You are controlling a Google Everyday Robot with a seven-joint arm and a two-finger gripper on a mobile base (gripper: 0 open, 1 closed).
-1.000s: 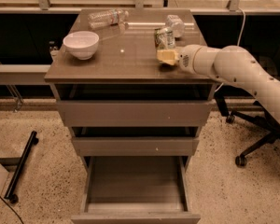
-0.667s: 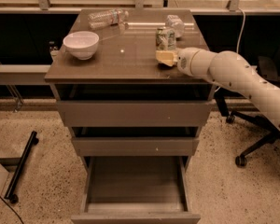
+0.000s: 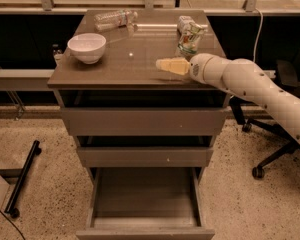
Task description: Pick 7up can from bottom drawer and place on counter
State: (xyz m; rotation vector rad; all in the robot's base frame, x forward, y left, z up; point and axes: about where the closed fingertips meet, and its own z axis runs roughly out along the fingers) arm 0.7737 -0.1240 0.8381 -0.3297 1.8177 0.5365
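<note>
The 7up can (image 3: 191,38), dark green with white patches, stands upright at the back right of the counter (image 3: 120,69). My gripper (image 3: 168,65) hovers low over the counter's front right part, pointing left. It is a little in front and to the left of the can, apart from it, with nothing seen in it. The white arm reaches in from the right. The bottom drawer (image 3: 145,194) is pulled out below, and its bare floor holds nothing.
A white bowl (image 3: 87,47) sits at the counter's left. A clear plastic bottle (image 3: 115,18) lies at the back, and a pale object (image 3: 185,22) stands behind the can. The middle drawer (image 3: 145,156) is slightly out. An office chair (image 3: 275,134) stands right, a black stand (image 3: 22,176) left.
My gripper has opened wide and is now apart from the can. The bowl and bottle stay put.
</note>
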